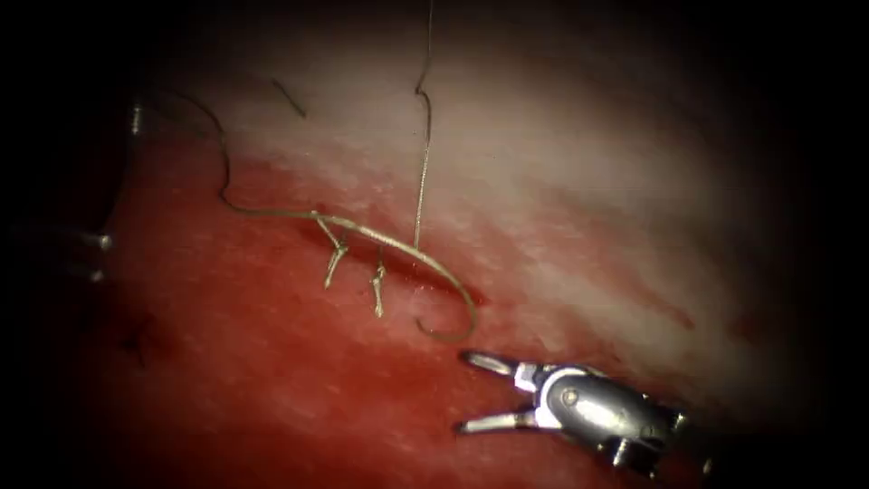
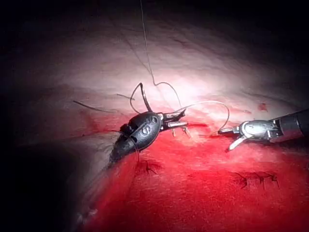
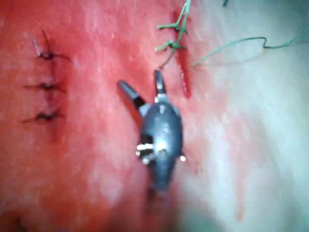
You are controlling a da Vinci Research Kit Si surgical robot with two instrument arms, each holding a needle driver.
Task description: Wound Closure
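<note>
The thread (image 1: 434, 272) is seen in the endoscope view lying on the tissue (image 1: 272, 380) along the cut (image 1: 389, 258). Its long axis runs from upper left to lower right, and at the lower right the curve hooks round so that the loose end points back up and to the left. It looks thin, pale and greenish, a slender strand with a tight bend at the loose end. Whether any part of the needle sits in the tissue cannot be told.

The thread (image 1: 222, 172) is seen leaving the cut's upper-left end, rising in a bend toward the dark left edge. A second strand (image 1: 423, 163) runs nearly straight up from the cut's middle to the top of the picture. Two short knotted thread ends (image 1: 335, 258) hang across the cut below the thread. Red fluid (image 1: 226, 299) covers the tissue left of and below the cut; the tissue on the right is pale.

The right end effector (image 1: 475, 391) is seen just below the thread's curled end, its jaws spread wide apart with nothing between them.

The left end effector (image 2: 176, 121) is seen in the left wrist view, over the cut near the knotted ends; whether its jaws grip anything cannot be told.
</note>
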